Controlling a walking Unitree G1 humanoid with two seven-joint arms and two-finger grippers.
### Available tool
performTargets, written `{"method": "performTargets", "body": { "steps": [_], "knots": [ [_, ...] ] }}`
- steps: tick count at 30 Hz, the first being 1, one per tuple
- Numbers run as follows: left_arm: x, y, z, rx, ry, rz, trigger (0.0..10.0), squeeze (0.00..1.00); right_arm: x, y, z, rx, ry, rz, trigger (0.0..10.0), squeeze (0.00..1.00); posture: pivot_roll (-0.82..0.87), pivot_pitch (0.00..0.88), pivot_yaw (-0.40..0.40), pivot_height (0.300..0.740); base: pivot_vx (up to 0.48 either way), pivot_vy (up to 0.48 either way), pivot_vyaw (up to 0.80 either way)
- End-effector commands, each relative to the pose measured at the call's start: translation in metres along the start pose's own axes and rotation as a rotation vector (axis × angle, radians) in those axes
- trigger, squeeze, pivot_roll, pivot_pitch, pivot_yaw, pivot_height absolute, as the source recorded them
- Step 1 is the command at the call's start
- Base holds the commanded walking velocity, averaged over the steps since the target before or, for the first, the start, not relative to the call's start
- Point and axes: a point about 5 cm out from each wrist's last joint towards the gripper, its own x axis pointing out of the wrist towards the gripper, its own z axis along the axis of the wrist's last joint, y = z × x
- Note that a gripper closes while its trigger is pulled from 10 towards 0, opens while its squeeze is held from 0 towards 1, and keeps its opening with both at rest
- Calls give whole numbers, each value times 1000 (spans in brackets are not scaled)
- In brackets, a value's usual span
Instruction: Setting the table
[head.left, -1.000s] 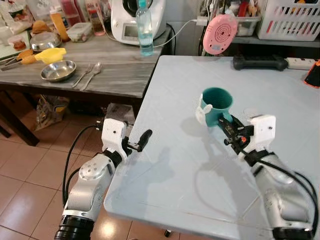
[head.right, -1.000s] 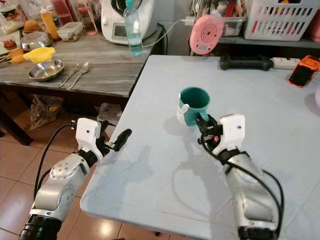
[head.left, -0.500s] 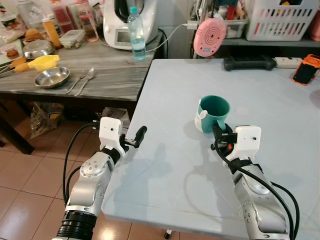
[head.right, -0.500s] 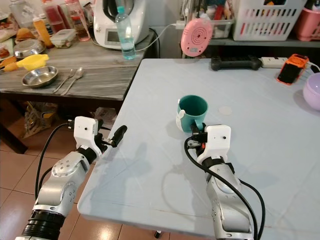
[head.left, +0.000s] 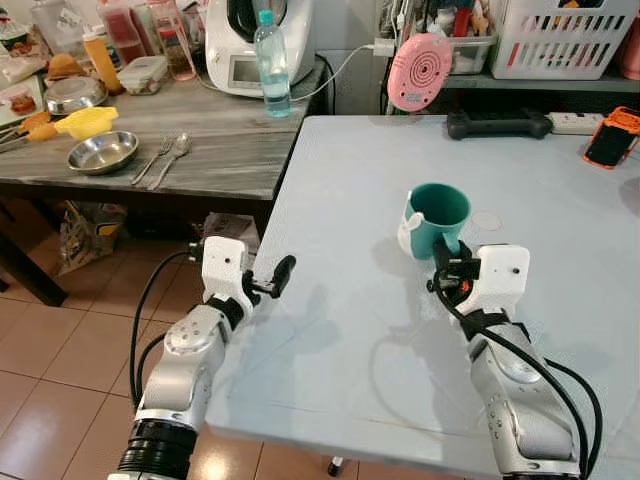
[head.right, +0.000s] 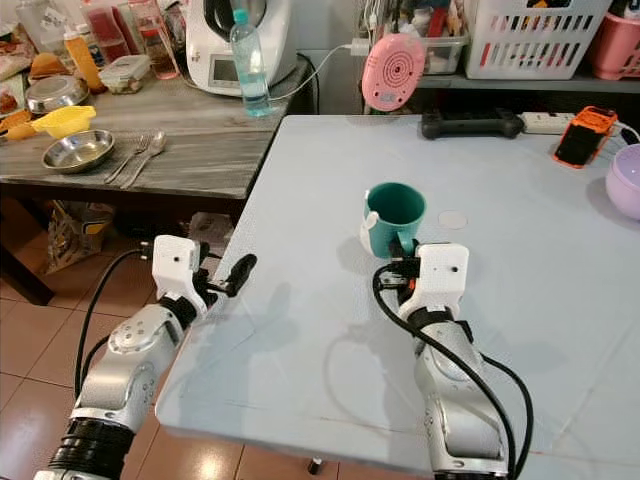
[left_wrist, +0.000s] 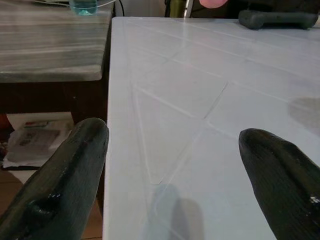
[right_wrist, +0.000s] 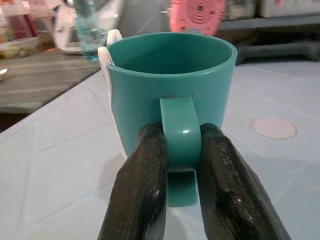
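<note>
In the left eye view we see the teal mug (head.left: 436, 217) standing upright on the pale blue surface (head.left: 340, 340), with our right gripper (head.left: 447, 262) touching its near side and our left gripper (head.left: 281, 273) at the surface's left edge. In the left wrist view our left gripper's fingers (left_wrist: 65, 185) stand wide apart over the bare surface. In the right wrist view our right gripper's fingers (right_wrist: 142, 190) are clamped on the mug's handle (right_wrist: 179, 145), one on each side.
</note>
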Motion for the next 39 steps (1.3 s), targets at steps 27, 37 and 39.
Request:
{"method": "performTargets", "body": {
  "steps": [27, 37, 39],
  "knots": [
    [2, 4, -4, -25, 61, 15, 10000, 0, 6, -9, 6, 30, -5, -51, 10000, 0, -77, 22, 72, 740, 0, 0, 0],
    [6, 1, -2, -22, 61, 2, 10000, 0, 6, -10, 6, 28, -6, -60, 10000, 0, -83, 16, 75, 740, -124, 0, 0],
    [6, 0, -3, -20, 63, -2, 10000, 0, 5, -11, 6, 25, -5, -62, 10000, 0, -83, 17, 72, 740, -253, 0, 0]
  ]
}}
